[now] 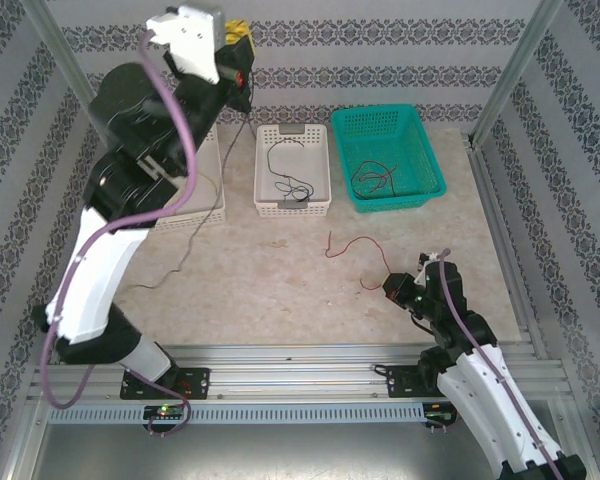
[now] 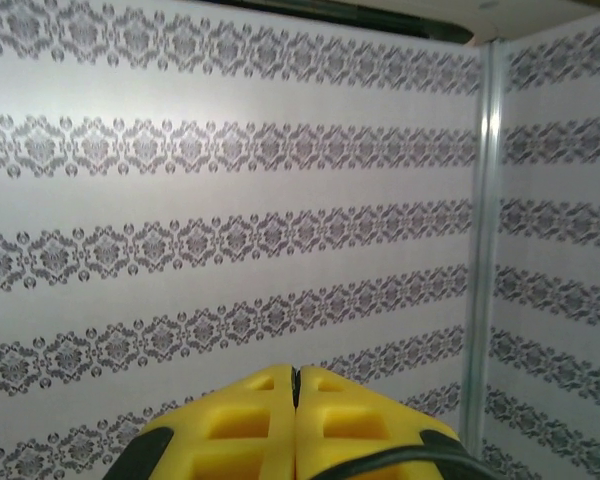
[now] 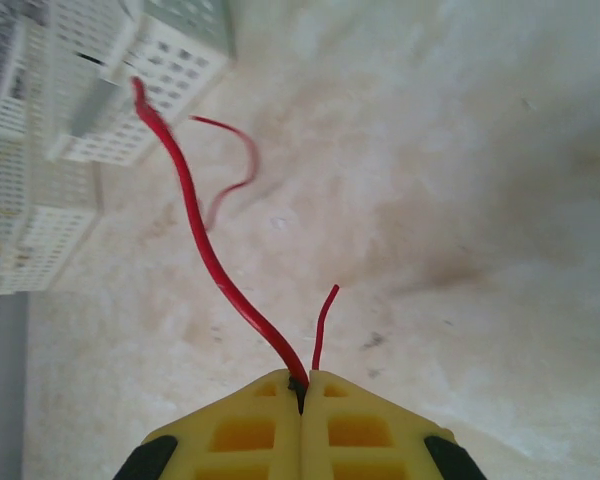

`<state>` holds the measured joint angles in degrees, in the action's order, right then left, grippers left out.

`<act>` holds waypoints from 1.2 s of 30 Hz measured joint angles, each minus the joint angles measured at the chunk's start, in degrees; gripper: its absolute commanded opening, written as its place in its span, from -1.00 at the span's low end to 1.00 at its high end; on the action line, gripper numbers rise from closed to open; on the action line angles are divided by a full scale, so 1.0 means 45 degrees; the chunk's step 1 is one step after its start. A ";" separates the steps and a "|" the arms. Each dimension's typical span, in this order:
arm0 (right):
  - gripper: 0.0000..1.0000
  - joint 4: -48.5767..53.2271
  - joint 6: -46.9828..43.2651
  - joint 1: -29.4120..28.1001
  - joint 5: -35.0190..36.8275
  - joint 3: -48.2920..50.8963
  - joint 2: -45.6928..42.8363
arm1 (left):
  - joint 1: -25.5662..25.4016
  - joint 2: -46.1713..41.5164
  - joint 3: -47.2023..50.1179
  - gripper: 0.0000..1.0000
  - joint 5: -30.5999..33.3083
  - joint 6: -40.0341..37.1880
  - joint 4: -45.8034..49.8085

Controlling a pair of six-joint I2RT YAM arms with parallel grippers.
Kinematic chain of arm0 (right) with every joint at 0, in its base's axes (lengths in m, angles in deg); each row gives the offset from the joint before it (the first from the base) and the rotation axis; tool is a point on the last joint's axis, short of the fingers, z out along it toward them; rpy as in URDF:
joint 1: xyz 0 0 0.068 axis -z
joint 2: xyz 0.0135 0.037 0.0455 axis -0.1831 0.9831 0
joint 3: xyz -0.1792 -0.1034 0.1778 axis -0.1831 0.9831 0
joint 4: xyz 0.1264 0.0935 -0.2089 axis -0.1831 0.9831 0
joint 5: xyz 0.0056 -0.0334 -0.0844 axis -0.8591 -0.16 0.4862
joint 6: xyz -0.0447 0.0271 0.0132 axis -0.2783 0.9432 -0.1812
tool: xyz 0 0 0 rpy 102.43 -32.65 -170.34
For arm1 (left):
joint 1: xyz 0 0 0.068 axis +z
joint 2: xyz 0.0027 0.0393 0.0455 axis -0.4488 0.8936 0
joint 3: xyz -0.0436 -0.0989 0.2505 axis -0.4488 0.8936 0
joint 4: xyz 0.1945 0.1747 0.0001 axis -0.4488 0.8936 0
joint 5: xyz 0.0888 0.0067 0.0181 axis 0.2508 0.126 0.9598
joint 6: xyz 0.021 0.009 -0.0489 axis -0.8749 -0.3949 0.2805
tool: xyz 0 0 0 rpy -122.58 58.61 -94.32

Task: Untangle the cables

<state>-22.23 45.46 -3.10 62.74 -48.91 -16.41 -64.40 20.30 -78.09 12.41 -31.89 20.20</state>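
Pinching: one red cable [image 3: 206, 247] is held by the closed right gripper [image 3: 300, 385], over the table [image 1: 260, 280].
Left gripper [image 2: 295, 390]: closed, high up; hold cannot be told.
White baskets [image 1: 292, 208]: two are counted.
Green basket [image 1: 395, 203]: one.

The top view looks down from behind the arm bases [image 1: 165, 385], back wall [image 1: 380, 40] at 12 o'clock. The left wrist view, raised high, faces that wall past its pincer [image 2: 296, 420]. The right wrist view sits close above the desk [image 3: 430, 150], facing 9 to 10 o'clock; with the top view it shares the red cable [image 3: 205, 250] and white baskets [image 3: 130, 80].
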 measured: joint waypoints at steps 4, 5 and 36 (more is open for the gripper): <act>-1.00 0.0767 -0.0199 -0.0078 0.0243 -0.1642 -0.0398 | 0.1025 0.1355 -0.0704 -1.00 -0.0942 0.0612 0.0049; -1.00 0.0908 -0.0262 -0.0107 0.0330 -0.2001 -0.0408 | 0.1161 0.1603 -0.0835 -1.00 -0.1093 0.0719 0.0044; -1.00 0.2103 -0.2914 -0.0189 0.3536 -0.7902 0.1787 | 0.2914 0.7257 -0.2453 -1.00 -0.3225 0.2773 -0.0787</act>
<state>-12.77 32.35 -3.95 78.65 -84.48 -8.37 -51.29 52.96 -89.12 -2.11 -19.40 16.66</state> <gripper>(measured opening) 0.042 0.046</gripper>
